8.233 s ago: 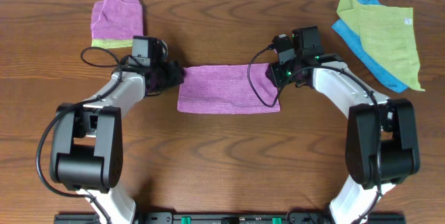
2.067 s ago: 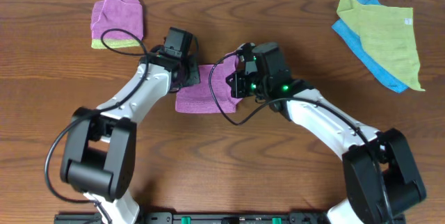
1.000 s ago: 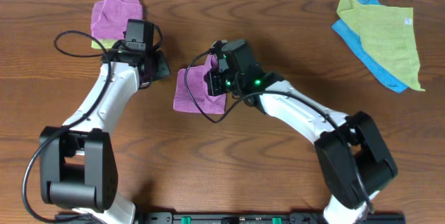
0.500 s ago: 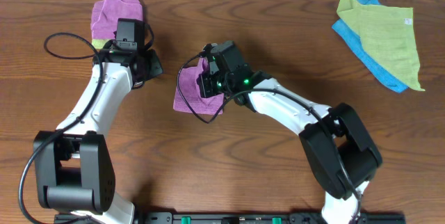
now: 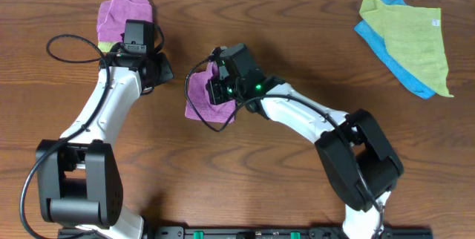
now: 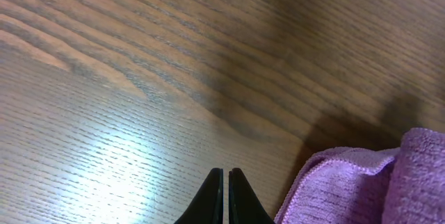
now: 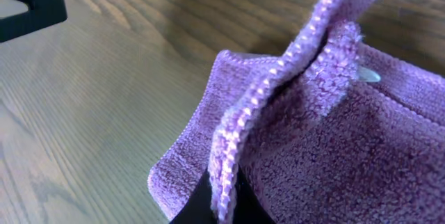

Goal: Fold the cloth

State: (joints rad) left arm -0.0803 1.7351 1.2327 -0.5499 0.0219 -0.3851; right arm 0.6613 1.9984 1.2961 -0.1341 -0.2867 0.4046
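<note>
Clenched on a raised hem of the lilac-purple terry cloth (image 7: pixel 327 147): the dark fingertips of the right gripper (image 7: pixel 221 206), low in the right wrist view. Stitched edge standing up out of the pinch and curling away over the folded layers. Bulk of the cloth ahead and to the right of the fingers in that view.

From overhead, the same right gripper (image 5: pixel 215 84) over the upper middle of the cloth (image 5: pixel 199 102), folded into a small thick packet on the brown wood-grain table (image 5: pixel 297 187), left of centre. Long axis of the packet hard to call, perhaps slightly longer from near side to far side. Next move, at a guess: laying the held hem down onto the layers and letting go.

Shut on nothing: the left gripper (image 6: pixel 224 197), tips pressed together above bare wood, the rounded edge of the cloth (image 6: pixel 361 182) just beside them at the lower right of the left wrist view. From overhead, left gripper (image 5: pixel 165 70) near the packet's left side but apart from it. Right arm plainly the nearer.

Further out: a small lumpy purple wad (image 5: pixel 125 16) on a strip of yellow-green at the far left; a yellow-green cloth (image 5: pixel 412 35) over a blue cloth (image 5: pixel 365 30) at the far right.

Labels: a small pale tag (image 7: pixel 368 76) tucked in the fold by the hem, nothing legible; a white tag (image 5: pixel 434 22) on the yellow-green cloth, too small to read. No brand or writing readable anywhere.
</note>
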